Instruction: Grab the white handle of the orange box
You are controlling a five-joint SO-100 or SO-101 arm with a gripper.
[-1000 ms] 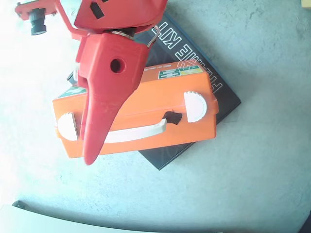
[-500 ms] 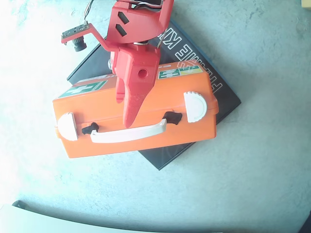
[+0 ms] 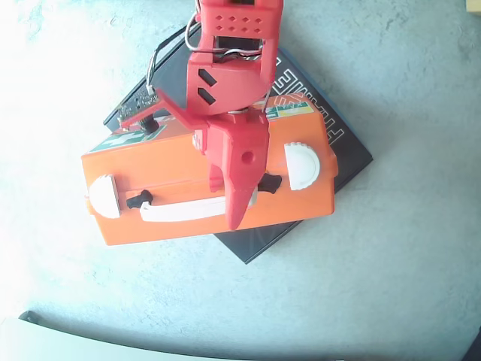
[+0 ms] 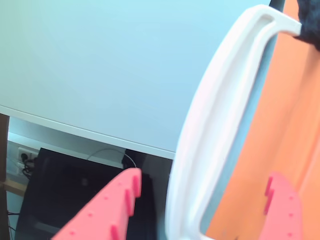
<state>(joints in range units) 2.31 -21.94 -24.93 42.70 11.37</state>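
Observation:
The orange box [image 3: 150, 162] lies on its side on the table, partly on a flat black box. Its white handle [image 3: 180, 210] runs along the near face between two black hinge mounts. My red gripper [image 3: 237, 214] comes down from above over the handle's right end. In the wrist view the handle [image 4: 225, 100] passes between my two fingers, with a gap on each side, so the gripper [image 4: 202, 175] is open around it. The orange box wall [image 4: 290, 125] is to the right of the handle.
A flat black box [image 3: 342, 143] with white lettering lies under the orange box. Two white half-round latches [image 3: 103, 197] [image 3: 301, 165] sit at the ends of the handle face. The grey table's edge [image 3: 75, 342] runs along the bottom left.

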